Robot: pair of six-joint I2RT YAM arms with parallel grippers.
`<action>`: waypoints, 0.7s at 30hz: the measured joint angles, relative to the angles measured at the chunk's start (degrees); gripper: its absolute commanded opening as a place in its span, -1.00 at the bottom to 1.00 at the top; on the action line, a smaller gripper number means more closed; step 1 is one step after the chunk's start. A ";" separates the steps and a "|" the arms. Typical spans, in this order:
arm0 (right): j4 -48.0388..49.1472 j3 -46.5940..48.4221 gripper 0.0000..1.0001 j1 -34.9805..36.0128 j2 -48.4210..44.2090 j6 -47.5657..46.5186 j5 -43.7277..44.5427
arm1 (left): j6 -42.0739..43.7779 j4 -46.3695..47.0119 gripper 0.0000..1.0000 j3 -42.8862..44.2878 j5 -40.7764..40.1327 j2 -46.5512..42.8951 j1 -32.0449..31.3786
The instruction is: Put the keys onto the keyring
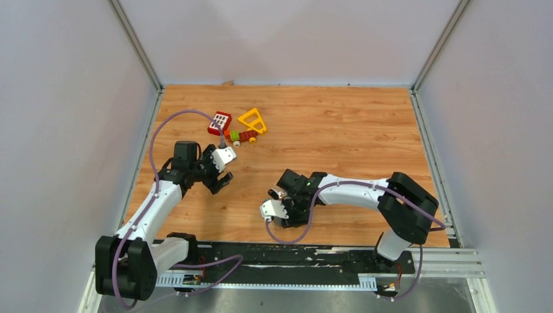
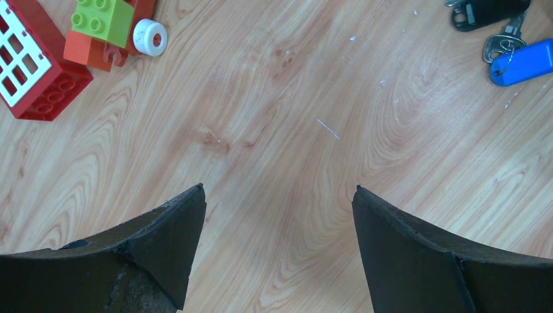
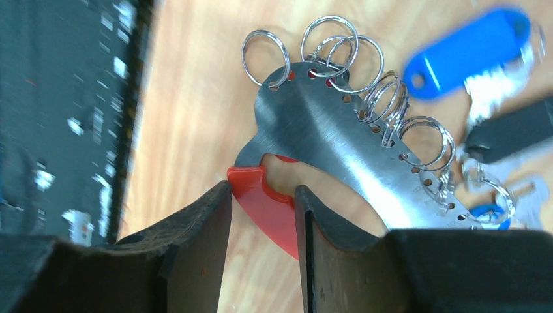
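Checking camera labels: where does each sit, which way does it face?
Top: above and behind, looks down on the table; left arm, right arm show.
Left wrist: over the table, faces down; open left gripper, blocks, blue tag.
Right wrist: close over the table, faces down; right gripper shut on keyring.
Shared: blue tag, both wrists; blocks, top and left wrist.

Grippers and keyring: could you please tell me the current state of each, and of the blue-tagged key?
Curved silver metal keyring with red plastic handle: gripped by that handle.
Right gripper: shut on the keyring's handle.
Left gripper: open, holding nothing.
Blue plastic-tagged key: lying on the wooden table; attachment to the keyring cannot be told.
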 measured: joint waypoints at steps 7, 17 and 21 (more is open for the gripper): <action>-0.44 -3.02 -0.14 -11.89 -3.32 -3.91 4.70 | 3.78 -1.42 0.78 0.00 0.39 -0.57 -1.97; 0.07 -7.30 -0.11 -17.29 -8.11 -11.93 11.21 | 13.40 -2.91 0.76 0.00 4.15 -1.73 -7.37; 0.66 -8.00 -0.05 -16.41 -8.70 -12.96 12.94 | 14.82 -2.34 0.76 0.00 4.66 -1.36 -7.78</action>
